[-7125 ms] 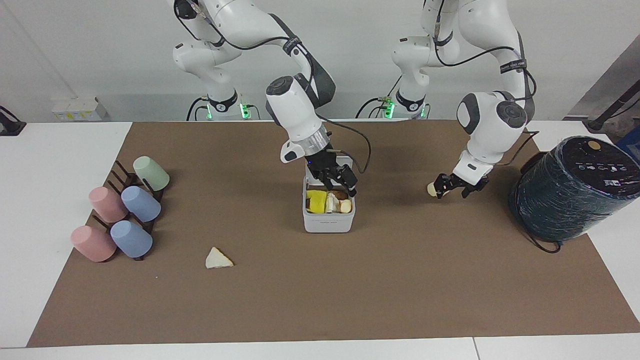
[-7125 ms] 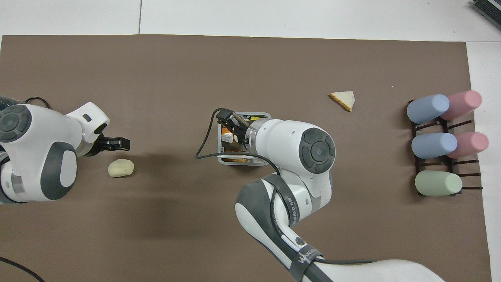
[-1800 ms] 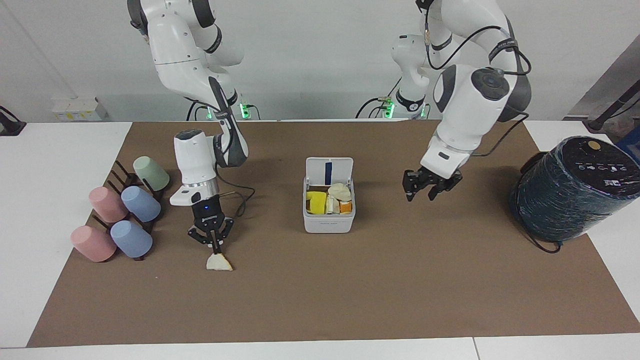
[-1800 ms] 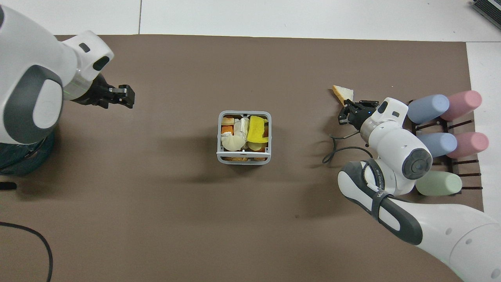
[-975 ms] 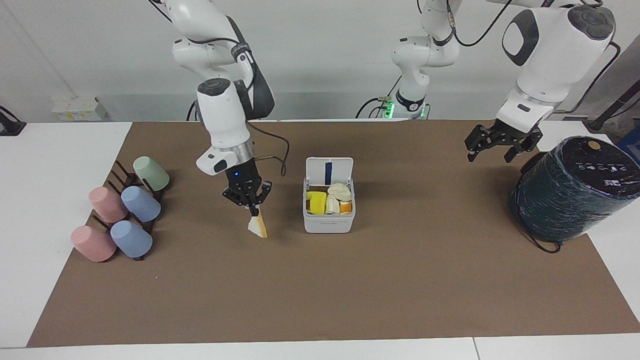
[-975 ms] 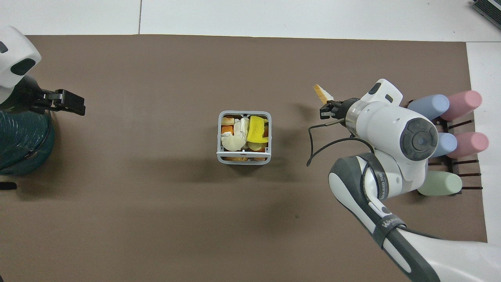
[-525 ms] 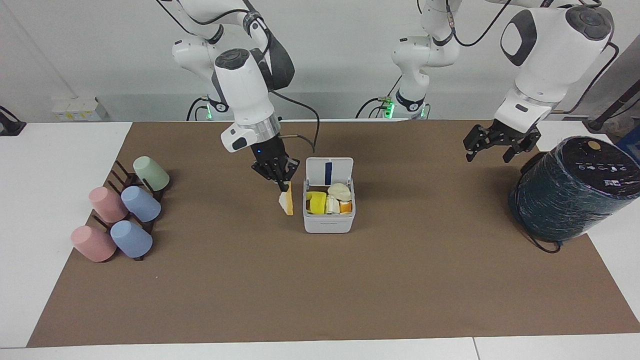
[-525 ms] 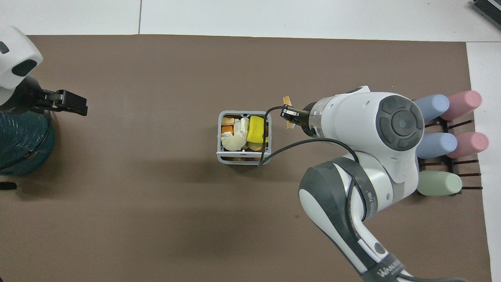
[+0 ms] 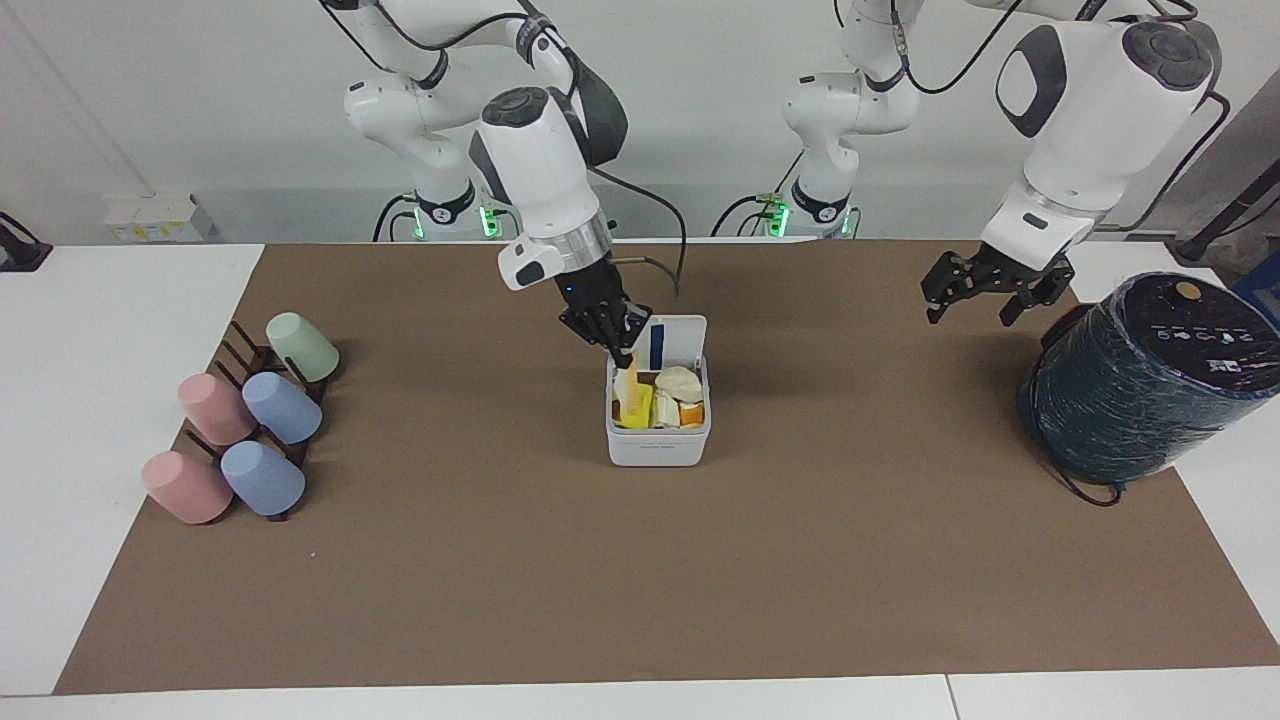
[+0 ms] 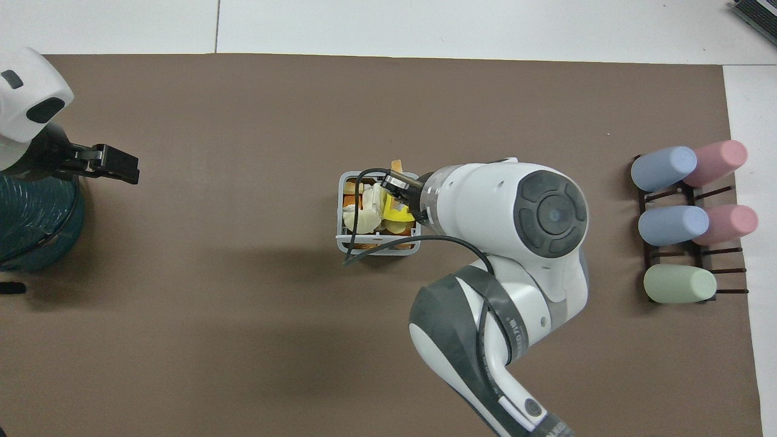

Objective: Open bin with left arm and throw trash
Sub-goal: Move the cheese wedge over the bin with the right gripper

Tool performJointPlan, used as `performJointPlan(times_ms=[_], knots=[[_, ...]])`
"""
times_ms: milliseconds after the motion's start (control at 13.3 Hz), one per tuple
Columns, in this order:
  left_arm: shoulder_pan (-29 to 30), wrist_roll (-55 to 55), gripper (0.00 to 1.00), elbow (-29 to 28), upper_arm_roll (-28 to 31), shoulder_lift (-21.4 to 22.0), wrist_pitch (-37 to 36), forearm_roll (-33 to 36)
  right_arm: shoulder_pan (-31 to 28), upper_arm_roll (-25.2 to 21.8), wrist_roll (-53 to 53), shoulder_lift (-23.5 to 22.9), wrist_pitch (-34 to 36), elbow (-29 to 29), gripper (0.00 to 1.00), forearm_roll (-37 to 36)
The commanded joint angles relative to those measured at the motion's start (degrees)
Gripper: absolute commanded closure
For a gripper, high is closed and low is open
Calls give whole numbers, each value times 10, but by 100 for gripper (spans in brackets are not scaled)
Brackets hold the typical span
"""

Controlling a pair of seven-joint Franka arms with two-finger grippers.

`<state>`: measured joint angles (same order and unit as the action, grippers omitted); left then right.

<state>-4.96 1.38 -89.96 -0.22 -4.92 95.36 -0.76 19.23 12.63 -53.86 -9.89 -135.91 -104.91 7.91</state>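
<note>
The facing view shows the bin's [image 9: 657,445] raised lid [image 9: 663,342] with its blue strip, which the overhead view shows only edge-on, and shows the right jaws [image 9: 622,358] closed on a cream wedge [image 9: 628,385] hanging just below them, its lower end still above the bin. In the overhead view the right arm's wrist hides much of that end of the bin [image 10: 341,209], though the wedge's tip [image 10: 397,165] peeks out beside the jaws. The bin is nearly full (a yellow piece [image 9: 636,405], a pale round shell [image 9: 678,381], orange and white scraps). The left jaws [image 9: 978,290] hang spread apart and empty, over the worktop [image 9: 700,560] beside a dark wrapped cylinder [image 9: 1140,375], well apart from the bin.
</note>
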Motion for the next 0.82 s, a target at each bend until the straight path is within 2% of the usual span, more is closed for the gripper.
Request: performJointPlan(times_ms=[0, 375, 750], knots=[[1, -1, 0, -23, 1, 21, 2, 13, 20, 4, -18, -31, -27, 14, 100, 6], [-1, -1, 0, -23, 1, 21, 2, 13, 27, 4, -4, -19, -20, -21, 100, -3], [-1, -1, 0, -23, 1, 21, 2, 13, 21, 3, 85, -17, -8, -24, 100, -4]])
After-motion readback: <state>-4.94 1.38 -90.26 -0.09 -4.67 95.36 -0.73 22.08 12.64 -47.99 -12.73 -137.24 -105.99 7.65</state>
